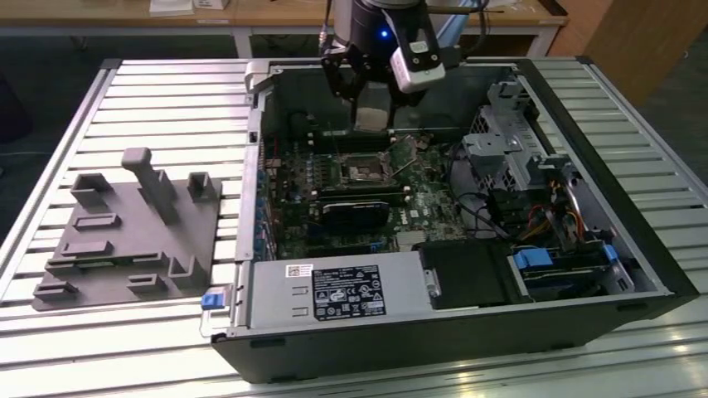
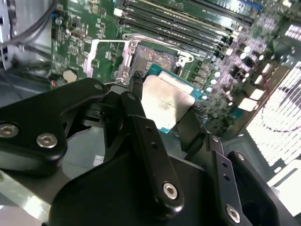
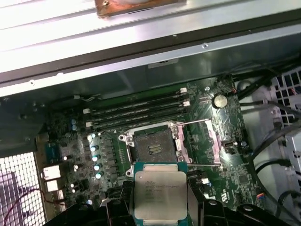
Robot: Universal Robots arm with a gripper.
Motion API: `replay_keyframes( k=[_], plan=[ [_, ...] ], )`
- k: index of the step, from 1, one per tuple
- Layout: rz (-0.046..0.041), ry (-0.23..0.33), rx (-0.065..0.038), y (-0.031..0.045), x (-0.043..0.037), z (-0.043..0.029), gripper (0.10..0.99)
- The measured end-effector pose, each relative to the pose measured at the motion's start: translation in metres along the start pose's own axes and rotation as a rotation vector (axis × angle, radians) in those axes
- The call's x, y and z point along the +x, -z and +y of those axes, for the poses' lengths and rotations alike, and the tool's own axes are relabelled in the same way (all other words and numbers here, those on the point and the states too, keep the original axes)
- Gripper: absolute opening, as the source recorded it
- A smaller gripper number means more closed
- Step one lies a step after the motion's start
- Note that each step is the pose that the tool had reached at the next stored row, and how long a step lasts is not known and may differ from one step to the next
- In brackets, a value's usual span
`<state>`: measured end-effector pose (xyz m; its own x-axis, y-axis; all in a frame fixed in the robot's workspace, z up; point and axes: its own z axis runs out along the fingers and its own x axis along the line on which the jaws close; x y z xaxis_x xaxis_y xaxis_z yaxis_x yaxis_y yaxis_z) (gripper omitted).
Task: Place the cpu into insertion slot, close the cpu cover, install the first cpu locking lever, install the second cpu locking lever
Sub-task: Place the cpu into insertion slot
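Clamping the cpu (image 3: 160,194) by two opposite edges, the gripper (image 2: 165,101) is holding it flat, metal lid up, above the motherboard inside the open case (image 1: 619,274). The slot (image 3: 154,148) is lying bare and unfilled, its cover (image 2: 109,42) swung back and lying open beside it. The cpu is hanging clear of the board and close to the slot; whether it is squarely over the slot I cannot tell.

By my judgement, the cpu is going to handle as a light, stiff, thin plate: easy to carry, but fragile on its underside and easy to tilt. The bare edges, where the fingers (image 2: 141,122) are pressing now, look like the right hold, leaving both flat faces untouched. The smooth sides are probably offering little friction, so the grip is needing to be even.

In the first wrist view, the cpu's top and the dark centre of the slot are lining up in one sightline, with the memory slots (image 3: 136,113) beyond. In the second wrist view, the black fingers are meeting the cpu's sides, and the open cover is sitting next to the slot. In the exterior view, the gripper is hovering above the board, with the case resting on the slatted desk (image 1: 166,91) near a grey fixture (image 1: 128,232).
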<state>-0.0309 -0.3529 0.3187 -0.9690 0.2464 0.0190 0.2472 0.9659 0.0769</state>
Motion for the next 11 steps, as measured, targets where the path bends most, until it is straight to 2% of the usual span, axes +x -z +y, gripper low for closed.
replay_keyframes(
  k=[11],
  plan=[
    [-0.0144,-0.186,-0.004,-0.0015,0.0,-0.0001,0.537]
  ],
)
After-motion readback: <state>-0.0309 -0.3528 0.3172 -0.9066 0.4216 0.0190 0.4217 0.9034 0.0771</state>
